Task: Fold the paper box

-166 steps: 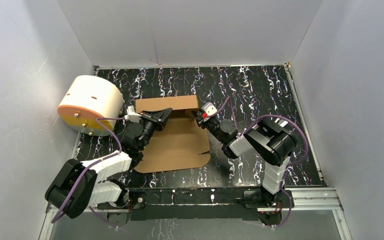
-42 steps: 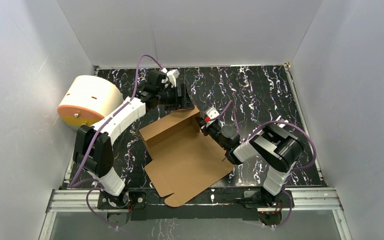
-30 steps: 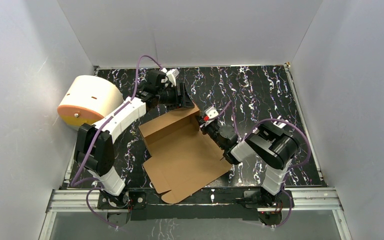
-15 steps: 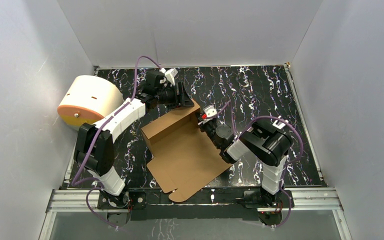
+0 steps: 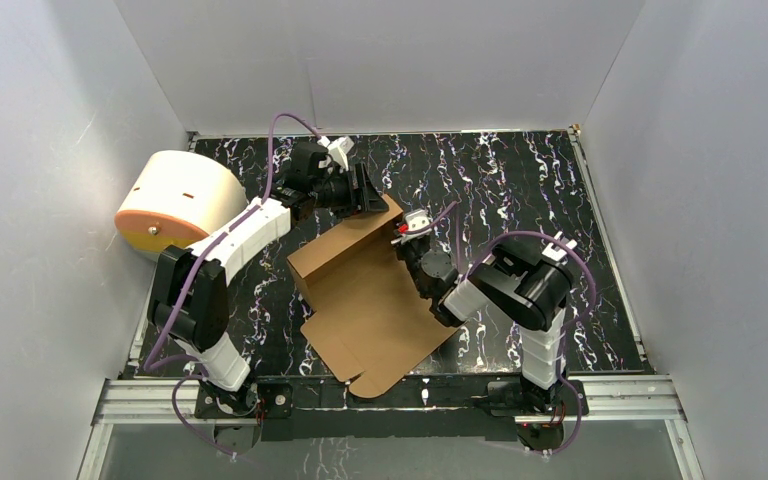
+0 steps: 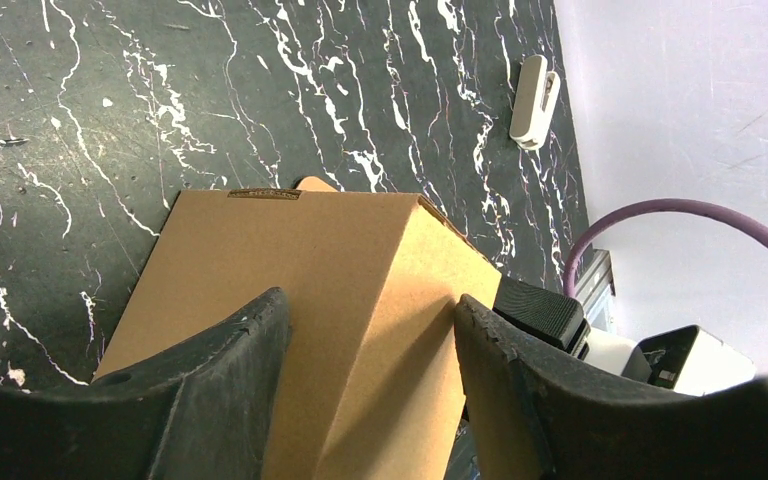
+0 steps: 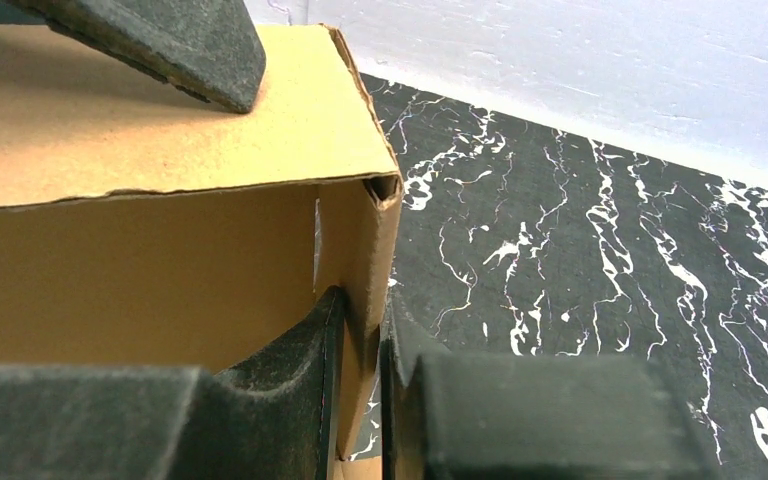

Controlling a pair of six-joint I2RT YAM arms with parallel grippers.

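The paper box (image 5: 360, 300) is a brown cardboard sheet lying askew mid-table, its far strip folded up into a wall. My left gripper (image 5: 368, 200) reaches over from the far side. In the left wrist view its jaws (image 6: 368, 300) straddle the fold's ridge on the box (image 6: 290, 230), one finger against each face. My right gripper (image 5: 407, 240) is at the box's far right corner. In the right wrist view it (image 7: 363, 300) is shut on the thin upright side flap of the box (image 7: 110, 140). A left fingertip (image 7: 180, 40) rests on the top face.
A cream-white cylinder with an orange face (image 5: 175, 205) lies at the far left, close to the left arm. White walls enclose the black marbled table (image 5: 520, 180). A small white fitting (image 6: 533, 88) sits at the wall's foot. A purple cable (image 6: 660, 215) arcs nearby.
Over the last second the box has turned a little and slid right, its far wall standing steeper. The right gripper moved leftward, still on the corner. The left gripper stayed on the fold.
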